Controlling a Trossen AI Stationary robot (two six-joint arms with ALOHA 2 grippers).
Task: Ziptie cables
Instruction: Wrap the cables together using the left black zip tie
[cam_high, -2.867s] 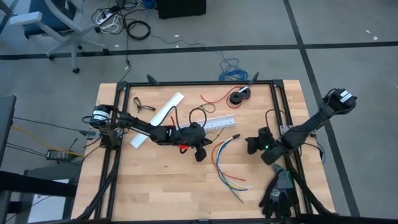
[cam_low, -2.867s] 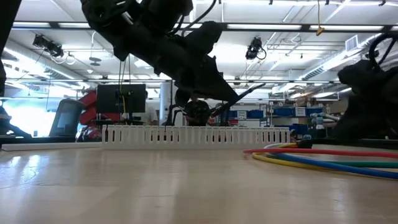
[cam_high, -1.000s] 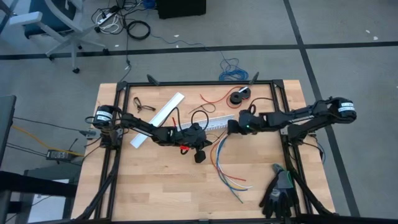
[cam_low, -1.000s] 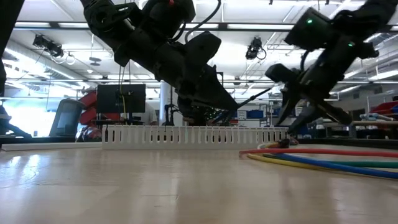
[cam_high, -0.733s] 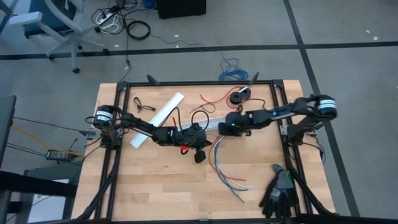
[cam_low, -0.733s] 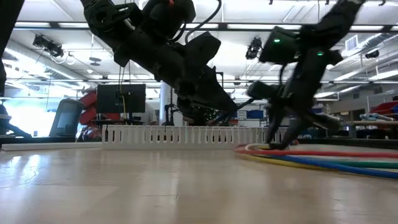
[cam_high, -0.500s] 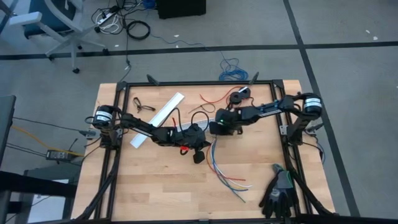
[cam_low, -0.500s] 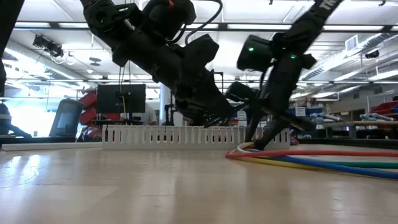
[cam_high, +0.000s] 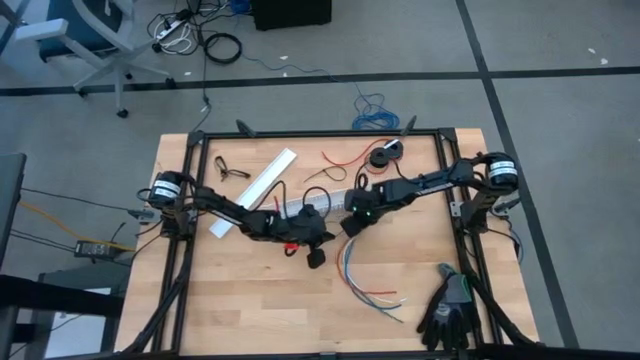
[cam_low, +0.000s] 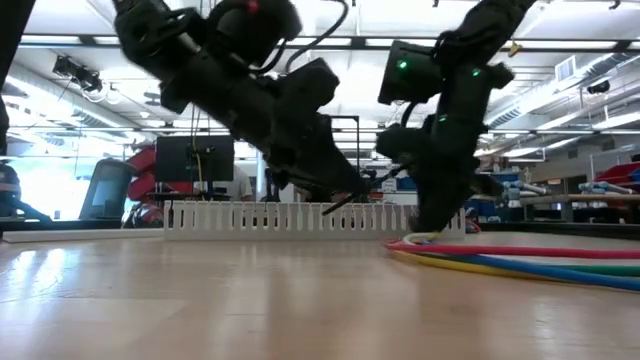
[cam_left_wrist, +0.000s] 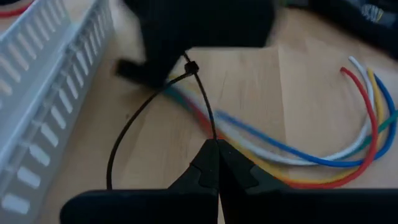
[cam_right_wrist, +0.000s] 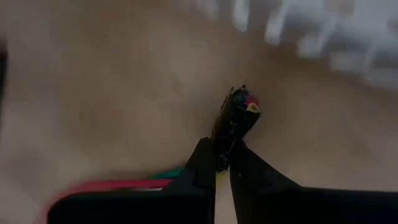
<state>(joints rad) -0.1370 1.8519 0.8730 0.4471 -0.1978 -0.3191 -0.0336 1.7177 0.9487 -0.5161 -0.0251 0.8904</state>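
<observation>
No brand, label or writing can be read anywhere on the table (cam_high: 230, 290).

Taking the white slotted cable duct (cam_low: 300, 216) as landmark: to its left in the high view lies one flat white strip (cam_high: 253, 192), with a small black loop of wire (cam_high: 232, 171) beyond that. One left gripper (cam_left_wrist: 217, 144) sits just in front of the duct near its middle, its fingers pressed fully together on one black zip tie (cam_left_wrist: 149, 106) bent into a loop.

One bunch of cables (cam_high: 362, 278) fans out in front of the duct's right part; five colours can be counted: red, yellow, blue, green and white. The right gripper (cam_right_wrist: 222, 163) stands at the bunch's black-sleeved end (cam_right_wrist: 237, 113), just in front of the duct, its fingers closed on that sleeve.

Behind the duct lie one thin red wire (cam_high: 345, 159) and two black reels (cam_high: 383, 155). Far right of the duct, at the table's front corner, lies a pair of black gloves (cam_high: 448, 312).
</observation>
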